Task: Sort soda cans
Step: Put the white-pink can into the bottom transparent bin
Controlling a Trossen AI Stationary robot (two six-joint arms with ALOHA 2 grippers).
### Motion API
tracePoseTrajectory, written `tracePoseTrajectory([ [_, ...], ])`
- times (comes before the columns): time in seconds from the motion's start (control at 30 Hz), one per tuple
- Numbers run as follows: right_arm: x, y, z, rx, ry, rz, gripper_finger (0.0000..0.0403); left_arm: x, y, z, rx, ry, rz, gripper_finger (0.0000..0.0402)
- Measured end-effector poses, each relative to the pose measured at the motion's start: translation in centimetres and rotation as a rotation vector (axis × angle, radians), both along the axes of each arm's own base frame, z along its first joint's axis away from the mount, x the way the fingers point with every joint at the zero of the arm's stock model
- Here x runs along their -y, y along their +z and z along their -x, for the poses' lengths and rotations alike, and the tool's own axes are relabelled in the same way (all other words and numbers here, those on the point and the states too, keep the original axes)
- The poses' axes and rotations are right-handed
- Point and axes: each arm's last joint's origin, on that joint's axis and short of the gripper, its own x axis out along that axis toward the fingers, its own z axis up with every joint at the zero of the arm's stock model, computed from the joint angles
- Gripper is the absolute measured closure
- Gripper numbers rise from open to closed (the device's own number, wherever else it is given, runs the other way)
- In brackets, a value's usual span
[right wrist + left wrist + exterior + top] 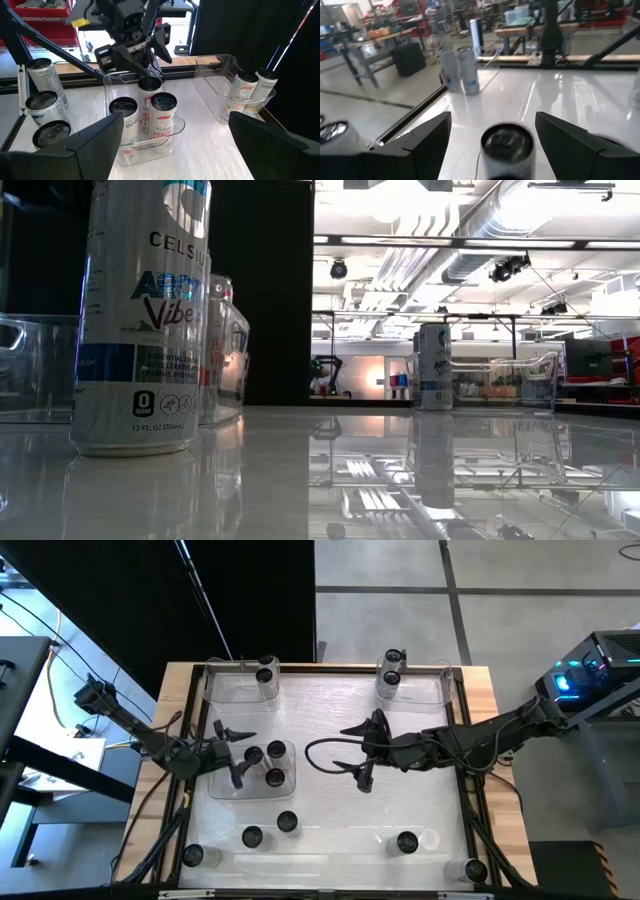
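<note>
A big can (140, 320) stands close up, and I see my left gripper (236, 753) open above the cans (254, 754) in the middle tray (222, 785), right gripper (362, 752) open beside it.

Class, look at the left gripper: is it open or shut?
Open. The left gripper has its fingers spread above the cans, not touching them.

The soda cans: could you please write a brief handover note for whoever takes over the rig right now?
Left gripper: open, above the cans in the middle tray, not gripping.
Right gripper: open, empty, over the table's middle.
In trays: three cans in the middle tray, two in the high view's top-left tray, two in its top-right tray.
Left: about five cans along the bottom edge need sorting.
</note>
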Motion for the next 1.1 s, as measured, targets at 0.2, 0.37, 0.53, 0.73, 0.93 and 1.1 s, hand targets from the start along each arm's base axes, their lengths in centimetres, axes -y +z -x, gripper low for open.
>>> tracePoseTrajectory([
  [0.2, -2.3, 2.3, 1.1, -0.007, 0.115, 0.115, 0.0045, 0.9, 1.3, 0.1, 0.011, -0.088, 0.000, 0.0119],
  [0.37, -4.8, 5.5, 3.8, -0.095, 0.192, 0.054, 0.0045, 2.2, 1.4, -0.2, -0.001, -0.129, -0.016, 0.0119],
  [0.53, -6.6, 5.6, 7.1, -0.270, 0.162, -0.135, 0.0045, 4.0, 1.7, -1.7, 0.020, -0.150, -0.077, 0.0119],
  [0.73, -11.0, 2.6, 11.3, -0.333, 0.090, -0.302, 0.0045, 5.8, 1.8, -3.8, -0.030, -0.159, -0.170, 0.0119],
  [0.93, -15.1, -3.5, 14.6, -0.246, -0.027, -0.305, 0.0045, 6.7, 1.0, -4.8, -0.069, -0.152, -0.188, 0.0119],
  [1.1, -16.6, -8.3, 15.3, -0.247, -0.081, -0.328, 0.0045, 6.8, 0.6, -5.1, -0.062, -0.098, -0.163, 0.0119],
])
